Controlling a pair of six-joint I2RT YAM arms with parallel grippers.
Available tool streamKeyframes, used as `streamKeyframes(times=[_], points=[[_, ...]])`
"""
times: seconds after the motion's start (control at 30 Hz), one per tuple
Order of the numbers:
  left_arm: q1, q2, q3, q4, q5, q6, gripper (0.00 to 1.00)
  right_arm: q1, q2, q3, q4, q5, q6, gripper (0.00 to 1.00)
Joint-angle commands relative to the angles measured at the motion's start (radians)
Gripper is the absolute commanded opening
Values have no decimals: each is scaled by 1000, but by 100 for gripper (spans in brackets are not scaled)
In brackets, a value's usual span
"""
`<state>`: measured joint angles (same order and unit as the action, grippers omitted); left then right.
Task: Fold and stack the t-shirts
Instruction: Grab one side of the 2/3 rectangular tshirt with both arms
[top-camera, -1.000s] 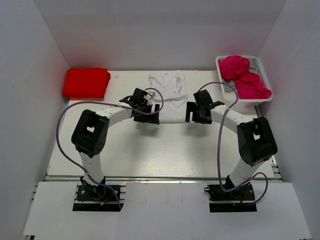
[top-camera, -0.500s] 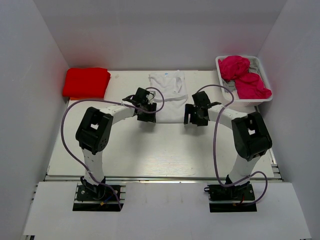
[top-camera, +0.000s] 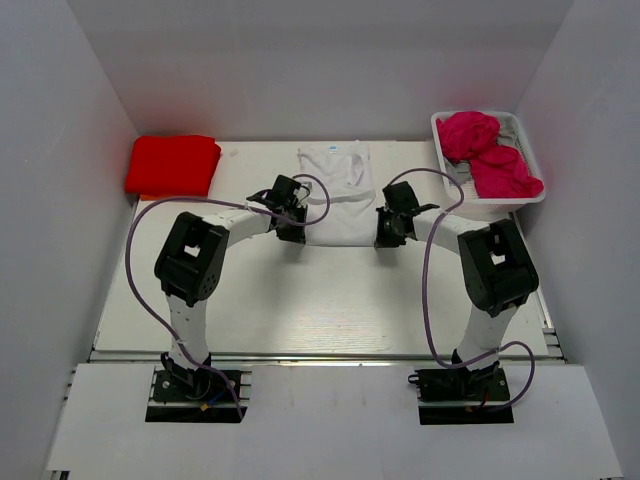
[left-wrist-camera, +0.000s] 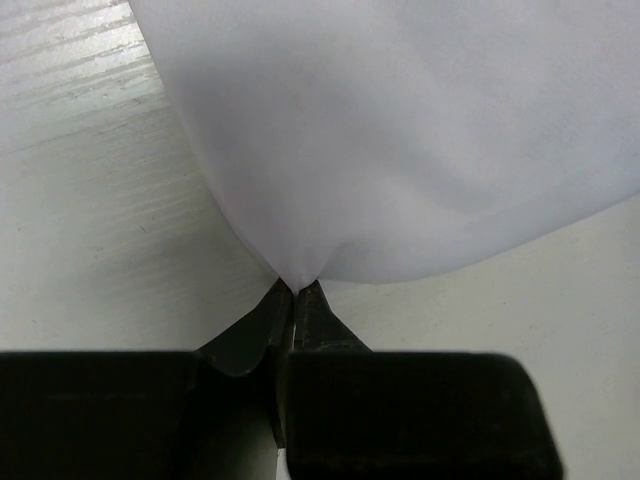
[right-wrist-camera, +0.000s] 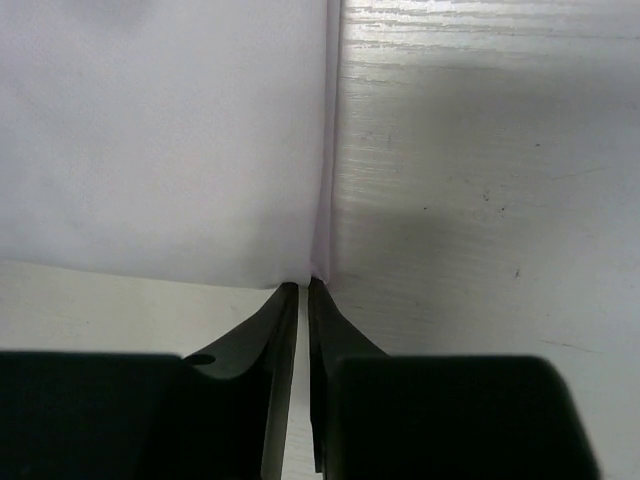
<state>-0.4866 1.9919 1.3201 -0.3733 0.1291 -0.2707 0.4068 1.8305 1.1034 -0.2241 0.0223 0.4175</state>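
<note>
Jaws on both arms are pinched almost closed on the white t-shirt (top-camera: 335, 190), the left jaws on its near left hem corner and the right jaws on its near right one. It lies flat on the worktop (top-camera: 330, 300), centred towards the far edge. The task looks early. One red t-shirt (top-camera: 172, 163) sits folded at the far left, and the single white one seems mid-fold. The magenta-pink t-shirts (top-camera: 490, 155), seemingly two, wait bundled in one white wire basket (top-camera: 497, 205) at the far right.

Now tight on white t-shirt (top-camera: 340, 190) corners: left hand (left-wrist-camera: 295, 287), right hand (right-wrist-camera: 304, 285)
</note>
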Motion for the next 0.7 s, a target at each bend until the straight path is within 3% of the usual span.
streamKeyframes(times=[0.0, 0.1, 0.27, 0.47, 0.67], points=[[-3, 22, 25, 2, 15, 5, 0, 0, 10, 16, 38, -13, -2, 14], [-3, 22, 4, 16, 15, 5, 0, -3, -2, 4, 51, -13, -6, 0], [-3, -65, -81, 108, 37, 5, 0, 0, -59, -57, 103, -47, -34, 0], [-3, -134, -114, 99, 98, 5, 0, 7, -132, -137, 129, -74, -69, 0], [-14, -289, -248, 91, 147, -39, 0, 15, -318, -333, 123, -96, -52, 0]])
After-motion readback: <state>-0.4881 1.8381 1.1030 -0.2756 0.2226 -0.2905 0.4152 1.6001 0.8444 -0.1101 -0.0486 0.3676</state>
